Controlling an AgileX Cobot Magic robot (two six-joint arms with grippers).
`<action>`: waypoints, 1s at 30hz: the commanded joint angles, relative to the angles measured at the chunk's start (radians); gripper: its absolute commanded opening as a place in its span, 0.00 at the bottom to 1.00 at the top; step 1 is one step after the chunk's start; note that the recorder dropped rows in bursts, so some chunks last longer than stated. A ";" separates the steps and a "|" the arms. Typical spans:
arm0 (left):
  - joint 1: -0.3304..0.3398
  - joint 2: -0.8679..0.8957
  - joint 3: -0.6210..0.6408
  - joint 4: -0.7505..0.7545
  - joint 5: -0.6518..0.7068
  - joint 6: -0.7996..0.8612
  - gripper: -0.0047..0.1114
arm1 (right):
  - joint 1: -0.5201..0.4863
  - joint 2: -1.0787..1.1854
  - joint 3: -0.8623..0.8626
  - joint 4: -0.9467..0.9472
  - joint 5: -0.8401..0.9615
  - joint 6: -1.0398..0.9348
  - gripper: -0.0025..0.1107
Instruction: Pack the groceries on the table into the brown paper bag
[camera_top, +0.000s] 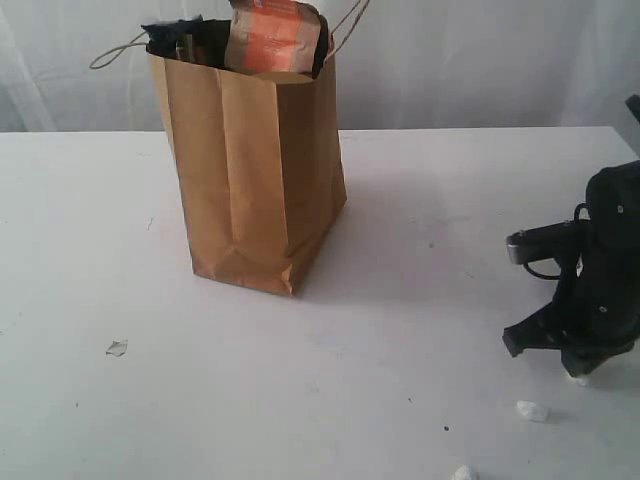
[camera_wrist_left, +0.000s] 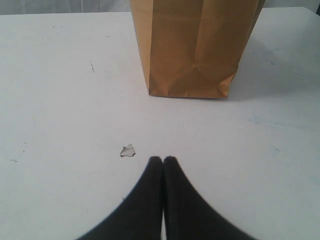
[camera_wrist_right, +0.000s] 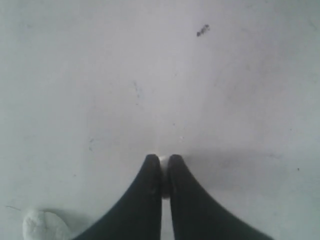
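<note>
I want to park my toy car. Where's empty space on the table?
The wide stretch of table between the paper bag and the right gripper is free. Left of the bag too, except one small scrap. Near that gripper there are a few white crumbs.

Exterior camera high, wrist cameras low over table (camera_top: 300, 400); brown paper bag (camera_top: 250, 170) in exterior and left.

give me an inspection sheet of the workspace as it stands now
surface: white table, faint specks
job's things: brown paper bag upright; brown pouch with orange label sticks out of its top; no groceries seen outside it
clutter: white crumbs by the right arm; pale scrap left of bag
grippers: left pincer shut, empty; right pincer shut, white bit at its tips
cables: dark loop on right arm
surroundings: white curtain behind
</note>
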 joint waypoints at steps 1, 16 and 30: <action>-0.005 -0.005 0.003 -0.006 0.003 -0.005 0.04 | -0.006 -0.056 -0.007 0.063 0.081 -0.041 0.02; -0.005 -0.005 0.003 -0.006 0.003 -0.005 0.04 | 0.043 -0.466 -0.242 1.188 0.432 -0.689 0.02; -0.005 -0.051 0.003 -0.006 0.003 -0.005 0.04 | 0.299 -0.171 -0.671 1.265 -0.100 -0.705 0.02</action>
